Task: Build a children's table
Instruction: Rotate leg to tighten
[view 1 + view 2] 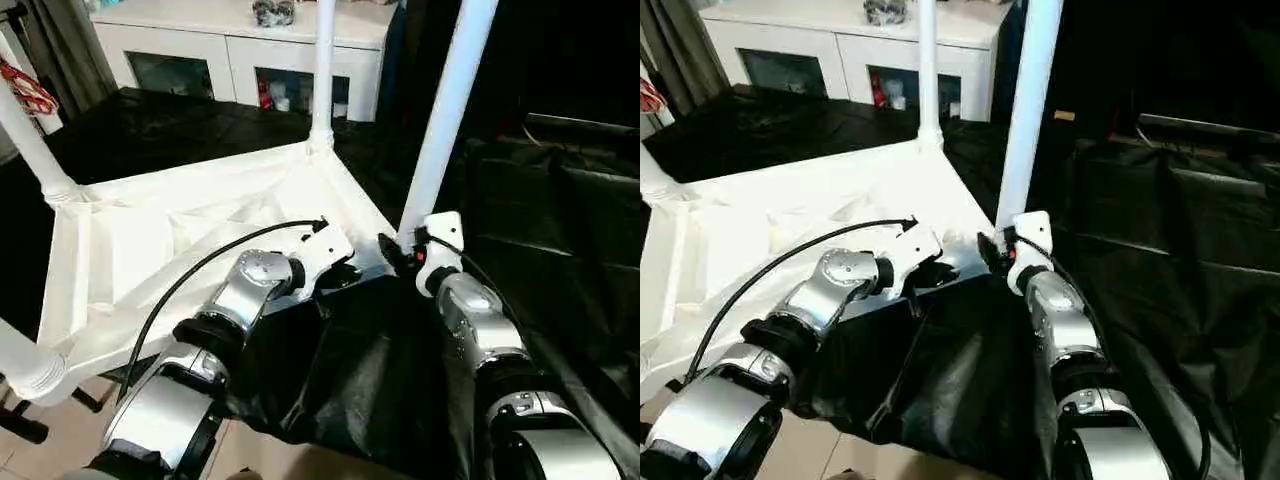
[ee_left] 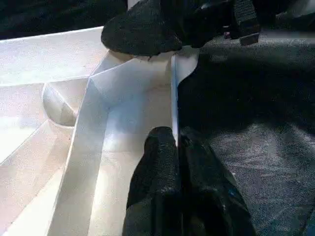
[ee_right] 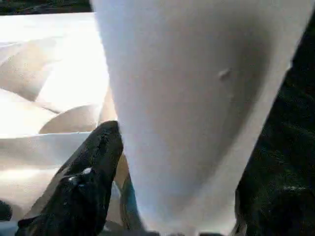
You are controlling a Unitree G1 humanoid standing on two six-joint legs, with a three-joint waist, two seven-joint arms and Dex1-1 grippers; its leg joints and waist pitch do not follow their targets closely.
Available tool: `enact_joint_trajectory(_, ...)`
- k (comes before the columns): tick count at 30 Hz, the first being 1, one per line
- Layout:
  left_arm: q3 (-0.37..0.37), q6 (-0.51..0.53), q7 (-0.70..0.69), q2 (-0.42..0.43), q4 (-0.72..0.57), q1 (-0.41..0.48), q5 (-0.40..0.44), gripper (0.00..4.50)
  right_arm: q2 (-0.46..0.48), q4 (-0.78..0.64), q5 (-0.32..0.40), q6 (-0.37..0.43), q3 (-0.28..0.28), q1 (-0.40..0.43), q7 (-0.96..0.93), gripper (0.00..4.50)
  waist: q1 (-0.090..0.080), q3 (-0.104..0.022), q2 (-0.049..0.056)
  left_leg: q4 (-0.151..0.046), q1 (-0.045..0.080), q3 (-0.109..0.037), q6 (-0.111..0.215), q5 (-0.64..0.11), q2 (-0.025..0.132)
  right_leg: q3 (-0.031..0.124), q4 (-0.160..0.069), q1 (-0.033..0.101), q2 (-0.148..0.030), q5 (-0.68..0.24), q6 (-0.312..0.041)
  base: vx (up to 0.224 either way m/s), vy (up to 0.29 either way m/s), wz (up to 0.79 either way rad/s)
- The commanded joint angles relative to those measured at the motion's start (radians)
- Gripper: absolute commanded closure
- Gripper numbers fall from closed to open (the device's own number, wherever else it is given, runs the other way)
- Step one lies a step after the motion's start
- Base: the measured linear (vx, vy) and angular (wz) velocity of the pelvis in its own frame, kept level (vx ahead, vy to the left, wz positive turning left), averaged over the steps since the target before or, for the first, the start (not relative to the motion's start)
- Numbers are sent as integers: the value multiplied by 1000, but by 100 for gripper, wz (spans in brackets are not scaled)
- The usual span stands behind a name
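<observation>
The white table top (image 1: 180, 240) lies upside down on black cloth, its ribbed underside facing up. White legs stand in its corner sockets: one at the far corner (image 1: 323, 70), one at the left (image 1: 25, 130), and one at the near left (image 1: 20, 365). My right gripper (image 1: 400, 250) is shut on the base of the leg at the near right corner (image 1: 445, 110); that leg (image 3: 197, 98) sits between its fingers (image 3: 93, 172). My left gripper (image 1: 345, 275) is shut on the top's thin near rim (image 2: 173, 98), close beside the right gripper.
A white cabinet with glass doors (image 1: 240, 50) stands behind the table. Black cloth (image 1: 560, 220) covers the surface to the right and the front. Light floor (image 1: 50, 450) shows at the lower left, under the table's overhanging corner.
</observation>
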Motion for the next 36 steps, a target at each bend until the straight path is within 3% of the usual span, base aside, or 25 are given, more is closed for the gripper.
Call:
enact_joint_trajectory(1,-41,-68,-95,-19,-64,6,-28,450,16,-2,1,5,127,35,209,88,-1,-54,-15,-59,-3,-7,62,-214,25,48,-89,52,-85,-248,-174,0,0,0)
enact_joint_trajectory(3,-41,-84,-156,12,-81,20,-43,450,-33,-44,7,-3,148,58,333,88,4,-55,-16,-57,-6,-6,73,-208,26,47,-88,57,-84,-244,-170,0,0,0)
enact_joint_trajectory(11,-25,-90,-314,82,-120,34,-93,450,-153,-168,73,45,199,110,672,88,16,-55,-16,-56,-3,-4,81,-203,33,46,-84,50,-82,-243,-183,0,0,0)
enact_joint_trajectory(17,-19,-97,-376,124,-126,34,-104,450,-205,-231,91,80,242,142,819,103,24,-54,-20,-56,-2,-4,80,-199,34,46,-83,50,-83,-243,-185,0,0,0)
enact_joint_trajectory(21,-21,-95,-421,147,-141,42,-112,450,-221,-276,111,140,258,160,893,128,35,-54,-21,-56,0,-4,77,-195,37,47,-83,48,-85,-239,-185,0,0,0)
enact_joint_trajectory(28,-26,-90,-470,163,-156,51,-120,450,-238,-320,125,175,277,179,938,184,42,-54,-22,-57,0,-5,66,-192,37,47,-81,48,-86,-231,-186,0,0,0)
enact_joint_trajectory(33,-27,-90,-477,169,-163,58,-119,450,-240,-357,131,205,281,200,948,196,42,-55,-23,-57,0,-5,61,-188,37,47,-80,48,-85,-230,-182,0,0,0)
enact_joint_trajectory(36,-18,-80,-414,153,-143,52,-105,450,-214,-357,144,209,258,214,901,196,43,-54,-23,-57,0,-5,61,-188,36,47,-81,47,-86,-237,-179,0,0,0)
